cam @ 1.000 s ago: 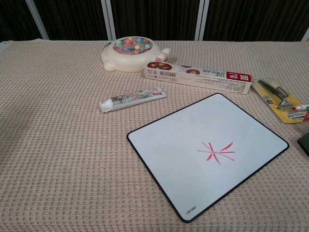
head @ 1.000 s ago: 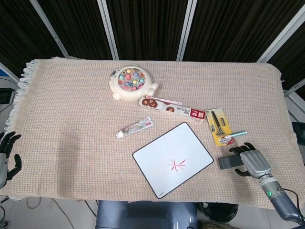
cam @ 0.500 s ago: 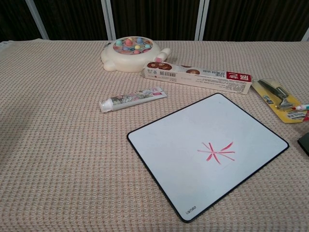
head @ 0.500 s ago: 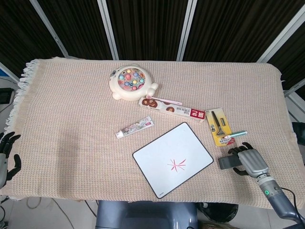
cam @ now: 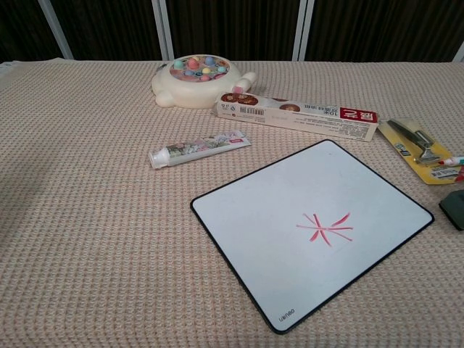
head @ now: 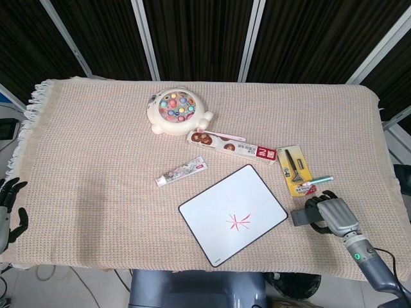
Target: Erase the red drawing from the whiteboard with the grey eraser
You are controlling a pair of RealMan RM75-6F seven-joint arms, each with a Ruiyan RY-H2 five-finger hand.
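Observation:
The whiteboard (head: 209,215) lies near the table's front edge, tilted, with a small red star-like drawing (head: 238,222) right of its middle. The chest view shows the whiteboard (cam: 261,210) and the red drawing (cam: 325,227) closer. Just right of the board lies the grey eraser (head: 300,216), and my right hand (head: 335,216) grips its right end with fingers curled over it. In the chest view only the eraser's left end (cam: 454,209) shows at the right edge. My left hand (head: 9,206) hangs off the table's left edge, fingers apart, holding nothing.
A cream fishing toy (head: 176,109) sits at the back. A long baking-paper box (head: 234,146) and a small tube (head: 182,172) lie behind the board. A yellow card with a razor and a pen (head: 316,183) lie just behind the eraser.
My right hand has slid the eraser a little to the left, closer to the whiteboard's right corner. More of the eraser now shows in the chest view. The left hand has not moved.

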